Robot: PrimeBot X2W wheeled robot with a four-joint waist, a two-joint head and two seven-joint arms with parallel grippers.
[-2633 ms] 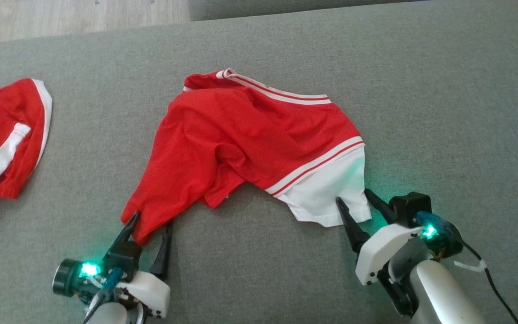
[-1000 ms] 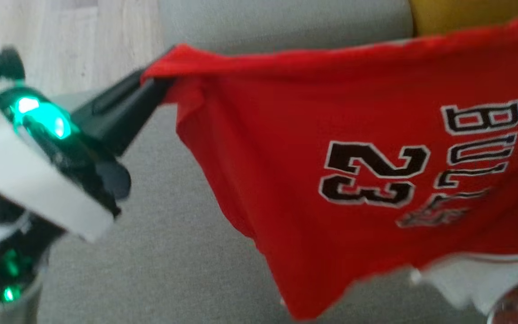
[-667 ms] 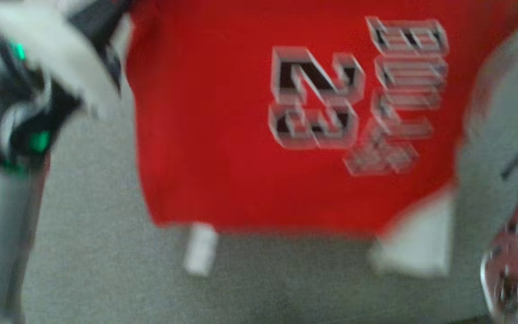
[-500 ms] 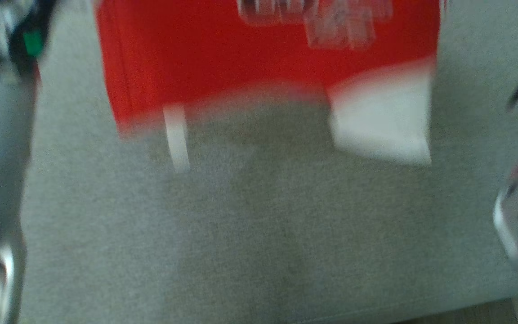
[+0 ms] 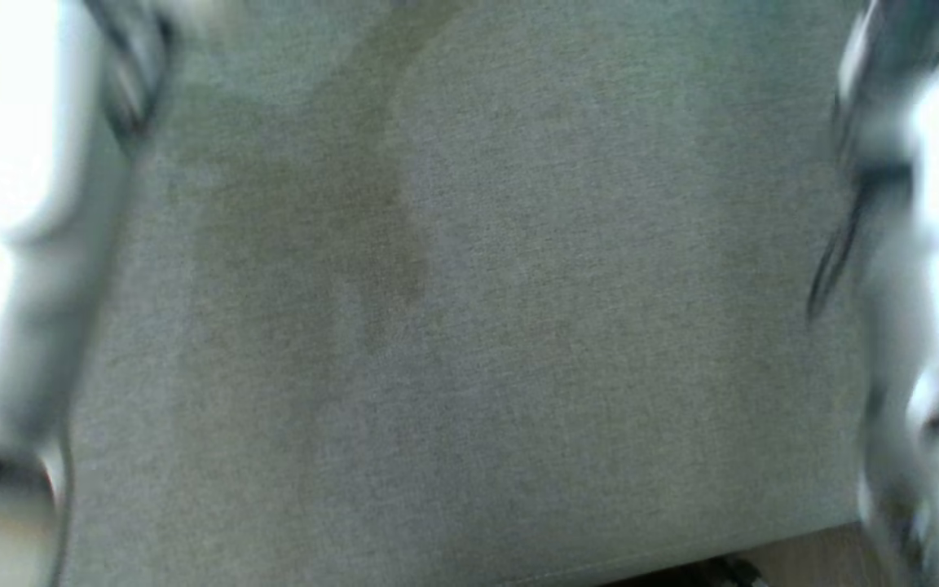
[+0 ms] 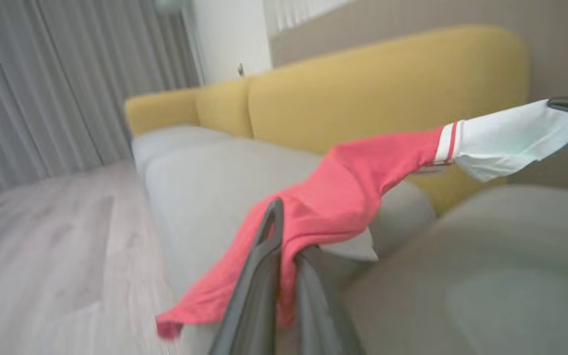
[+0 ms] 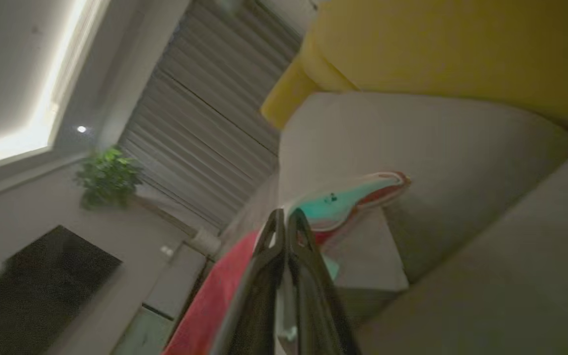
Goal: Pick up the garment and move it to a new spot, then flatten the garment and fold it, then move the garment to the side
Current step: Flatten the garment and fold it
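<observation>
Lying crumpled on the grey fabric sofa seat [image 5: 469,326] moments ago, the red fabric jersey with white sleeve [image 6: 343,192] is now hanging stretched above it, left gripper [image 6: 291,231] pinching its red hem, right gripper [image 7: 286,217] pinching the white sleeve, so the pick-up is looking done and the carry is beginning.

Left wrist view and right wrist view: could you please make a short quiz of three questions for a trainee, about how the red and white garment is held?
1. True or false: the left gripper is shut on the red part of the red and white jersey garment.
2. Which part of the garment does the right gripper pinch? A) the white end B) a black collar C) nothing
3. Fill in: behind the grey fabric sofa seat stands a ____ backrest.
Key: 1 true; 2 A; 3 yellow.
</observation>
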